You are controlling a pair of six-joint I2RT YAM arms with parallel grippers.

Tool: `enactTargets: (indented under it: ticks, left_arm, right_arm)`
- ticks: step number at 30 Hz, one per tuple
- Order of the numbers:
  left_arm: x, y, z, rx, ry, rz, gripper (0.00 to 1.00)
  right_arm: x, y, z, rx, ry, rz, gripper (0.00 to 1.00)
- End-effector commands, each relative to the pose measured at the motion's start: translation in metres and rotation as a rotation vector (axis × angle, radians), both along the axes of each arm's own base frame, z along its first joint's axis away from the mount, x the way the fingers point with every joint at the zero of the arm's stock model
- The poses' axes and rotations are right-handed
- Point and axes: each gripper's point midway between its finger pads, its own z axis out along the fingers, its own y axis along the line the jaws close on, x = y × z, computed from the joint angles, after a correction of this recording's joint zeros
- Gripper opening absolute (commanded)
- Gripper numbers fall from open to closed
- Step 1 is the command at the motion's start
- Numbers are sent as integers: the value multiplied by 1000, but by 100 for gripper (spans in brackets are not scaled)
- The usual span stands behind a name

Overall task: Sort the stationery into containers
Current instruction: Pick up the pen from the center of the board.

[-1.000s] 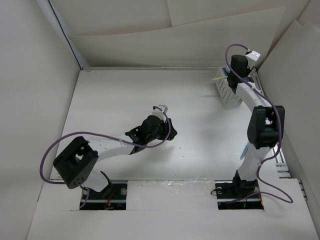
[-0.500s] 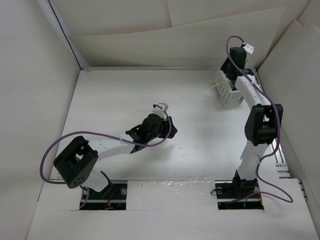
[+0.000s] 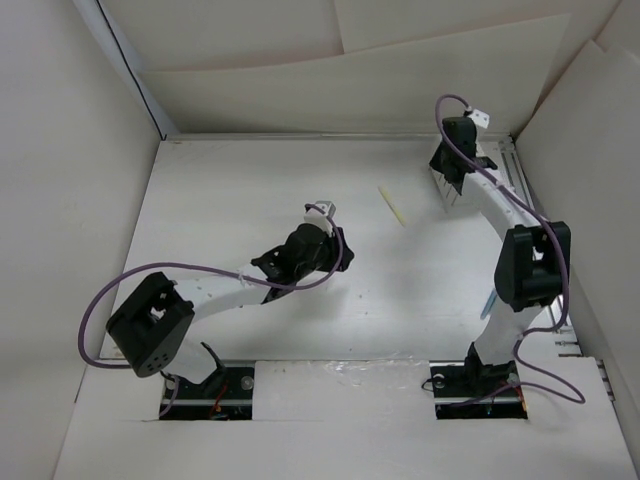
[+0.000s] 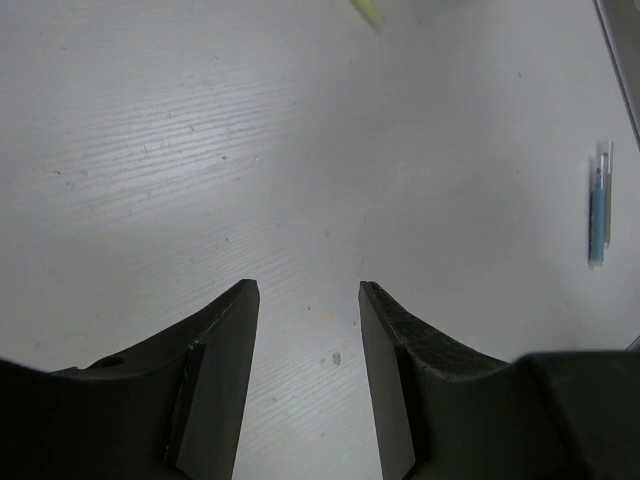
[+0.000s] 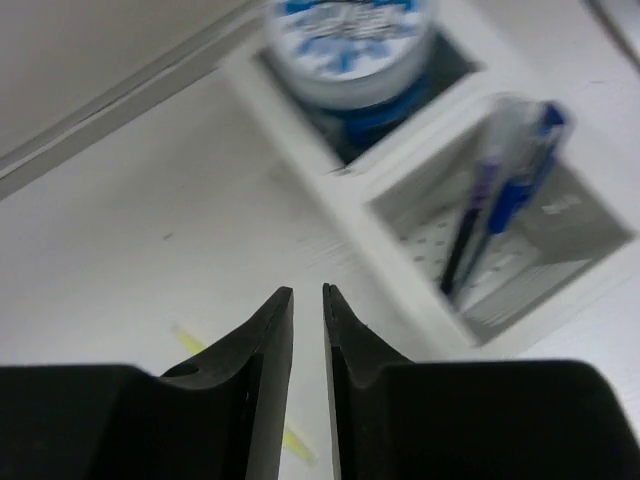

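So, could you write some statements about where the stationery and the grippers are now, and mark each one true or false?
1. The pale-yellow stick lies on the table, outside the organizer. True.
2. The left gripper holds the light-blue stick. False: its jaws are open and empty, and the stick lies on the table off to one side.
3. A blue-and-white roll sits in one compartment of the organizer. True.
4. The dark blue pen lies flat on the table. False: it stands tilted in the organizer's other compartment.
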Motion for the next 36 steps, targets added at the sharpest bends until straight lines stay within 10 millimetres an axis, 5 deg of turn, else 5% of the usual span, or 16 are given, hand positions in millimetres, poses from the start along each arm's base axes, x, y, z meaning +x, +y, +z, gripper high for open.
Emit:
enactTargets:
  ticks: [1, 2, 4, 5, 10, 13, 18, 24, 36]
  left_arm:
    - [16, 9, 35, -38, -72, 58, 42]
    - [18, 14, 35, -38, -73, 68, 42]
    - [20, 25, 34, -38, -67, 101, 42]
    - [21, 38, 34, -33, -67, 148, 42]
    - [25, 86, 45, -71, -78, 280, 44]
    - [20, 104, 60, -108, -108, 325, 46]
    - [12, 114, 67, -133, -121, 337, 49]
    - [7, 112, 57, -125, -99, 314, 49]
    - [0, 123, 78, -170, -153, 334, 49]
  right_arm:
    - [-4, 64, 16, 1, 2, 237, 22]
    - [-2, 64, 4, -18, 49, 248, 20]
    - [5, 97, -9, 23, 106, 375, 16]
    - [2, 111, -44, 28, 202, 452, 17]
    - [-3, 175, -84, 54, 284, 626, 51]
    - [-8, 205, -110, 45, 337, 686, 61]
    - [-25, 250, -122, 23, 359, 798, 65]
    - [-38, 276, -141, -28, 374, 823, 67]
    - [-45, 279, -158, -162, 408, 759, 11]
